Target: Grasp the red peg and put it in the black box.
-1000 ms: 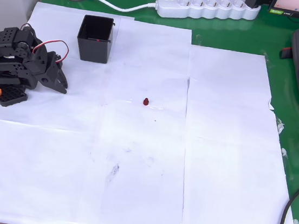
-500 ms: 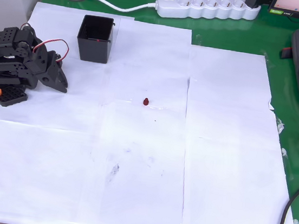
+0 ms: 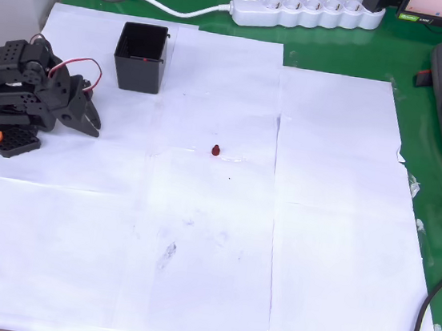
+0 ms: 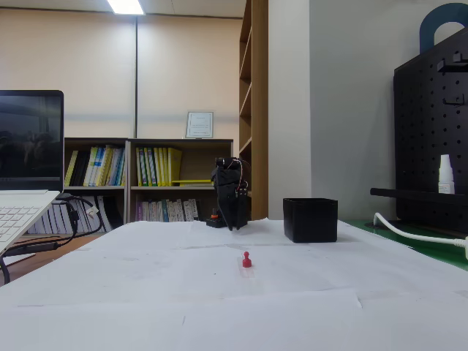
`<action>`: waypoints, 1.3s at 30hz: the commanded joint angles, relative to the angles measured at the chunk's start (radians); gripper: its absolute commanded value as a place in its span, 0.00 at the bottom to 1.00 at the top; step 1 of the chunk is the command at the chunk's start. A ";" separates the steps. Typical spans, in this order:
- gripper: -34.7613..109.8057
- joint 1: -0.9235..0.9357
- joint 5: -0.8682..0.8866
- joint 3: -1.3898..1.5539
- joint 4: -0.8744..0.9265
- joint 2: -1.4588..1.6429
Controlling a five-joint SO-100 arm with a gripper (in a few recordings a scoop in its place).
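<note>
**Colleague:** What is in front of you?

**Me:** From overhead, white paper sheets (image 3: 199, 211) cover a green table (image 3: 420, 117). The black arm sits folded at the paper's left edge. Its gripper (image 3: 89, 121) hangs low over the paper, tips pointing toward the middle, holding nothing. I cannot tell how far the jaws are parted, since they overlap from above.

**Colleague:** And the peg?

**Me:** The red peg (image 3: 216, 150) stands alone near the middle of the paper, well apart from the gripper. In the fixed view it sits upright (image 4: 246, 259). The black box (image 3: 141, 56) is near the far left corner, open side up, close beside the arm.

**Colleague:** How do you approach it?

**Me:** I judge the reach has not begun. I would open wide, come down straight over the peg, and close slowly. It is tiny, so a sideways brush could flick it away.
</note>
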 commanded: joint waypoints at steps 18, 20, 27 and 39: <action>0.24 0.098 0.069 0.528 -0.457 0.920; 0.24 0.101 0.060 0.500 -0.548 0.959; 0.24 0.132 -0.043 0.239 -1.131 1.086; 0.24 0.115 -0.009 -0.094 -1.982 1.290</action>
